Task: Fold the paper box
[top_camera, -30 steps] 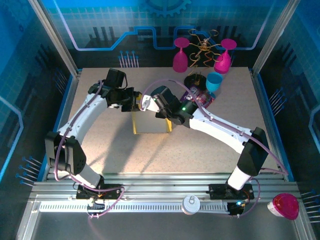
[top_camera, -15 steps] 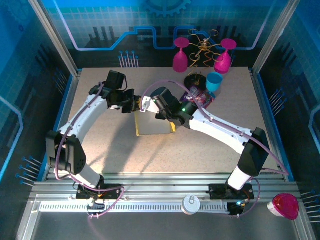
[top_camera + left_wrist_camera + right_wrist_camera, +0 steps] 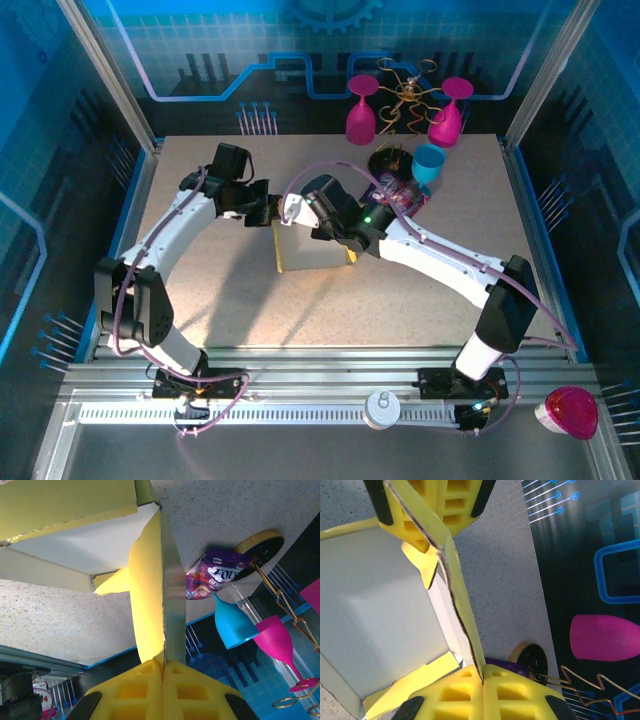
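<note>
Pulling unevenly could tear or buckle the paper box (image 3: pixel 310 250), sitting mid-table (image 3: pixel 420 300) nearer the far edge, because the left gripper (image 3: pixel 163 662) and right gripper (image 3: pixel 482 672) both pinch its upright wall.

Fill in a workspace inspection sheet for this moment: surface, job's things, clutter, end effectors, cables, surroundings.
Surface: speckled beige table, no spills seen.
Job's things: paper box, yellow, partly folded, pale inside facing up, one wall raised.
Clutter: purple snack packet, blue cup, two pink goblets and a gold wire ornament, all toward the far side, apart from the box.
End effectors: left end effector and right end effector are both shut on the raised wall, at opposite ends.
Cables: purple cables run along both arms, no snag seen.
Surroundings: blue printed panels, aluminium front rail.
</note>
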Controlling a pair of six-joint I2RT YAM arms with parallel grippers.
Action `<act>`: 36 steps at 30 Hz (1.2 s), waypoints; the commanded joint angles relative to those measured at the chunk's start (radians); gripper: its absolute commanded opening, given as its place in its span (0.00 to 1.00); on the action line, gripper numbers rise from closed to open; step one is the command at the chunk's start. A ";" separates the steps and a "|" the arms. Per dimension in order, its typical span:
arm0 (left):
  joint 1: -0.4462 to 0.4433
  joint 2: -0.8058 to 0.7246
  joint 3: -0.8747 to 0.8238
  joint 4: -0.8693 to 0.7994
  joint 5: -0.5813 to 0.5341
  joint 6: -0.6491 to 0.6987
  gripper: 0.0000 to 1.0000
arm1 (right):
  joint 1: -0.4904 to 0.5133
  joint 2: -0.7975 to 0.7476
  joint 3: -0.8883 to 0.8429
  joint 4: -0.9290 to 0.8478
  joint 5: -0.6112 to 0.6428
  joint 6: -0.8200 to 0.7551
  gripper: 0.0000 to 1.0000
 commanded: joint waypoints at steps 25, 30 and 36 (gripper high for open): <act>0.112 0.096 -0.110 0.226 0.210 0.260 0.00 | -0.431 -0.177 0.051 -0.143 -0.404 0.902 0.74; 0.119 0.105 -0.091 0.210 0.231 0.313 0.00 | -0.648 -0.133 -0.007 -0.163 -0.703 1.277 0.68; 0.132 0.138 -0.066 0.208 0.307 0.381 0.00 | -0.718 0.030 0.050 -0.232 -0.917 1.448 0.60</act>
